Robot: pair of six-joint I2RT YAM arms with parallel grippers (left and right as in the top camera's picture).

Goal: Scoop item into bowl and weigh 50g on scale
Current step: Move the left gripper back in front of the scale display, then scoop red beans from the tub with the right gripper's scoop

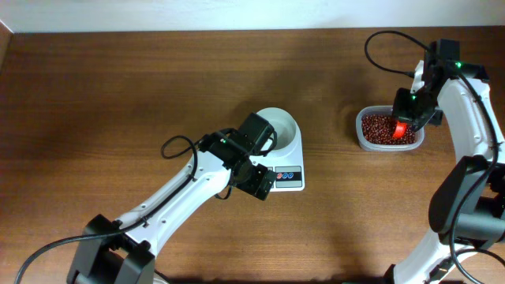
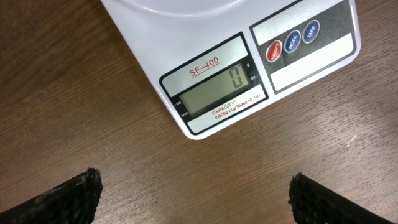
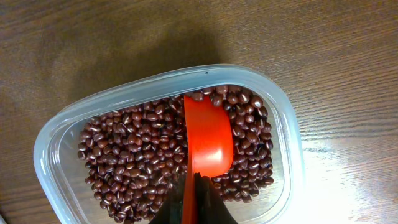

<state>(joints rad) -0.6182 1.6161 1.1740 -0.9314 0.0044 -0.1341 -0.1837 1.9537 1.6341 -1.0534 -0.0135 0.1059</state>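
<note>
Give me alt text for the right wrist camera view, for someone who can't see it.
The right gripper holds a red scoop by its handle over dark reddish-brown beans in a clear plastic tub with rounded corners. The tub sits on a brown wooden table.

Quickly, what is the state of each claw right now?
Left claw: open, holding nothing, near the scale.
Right claw: closed on the red scoop, over the beans.

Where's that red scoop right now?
The scoop is held in the right gripper, over the beans in the clear tub. That is on the table's right side, well apart from the scale.
</note>
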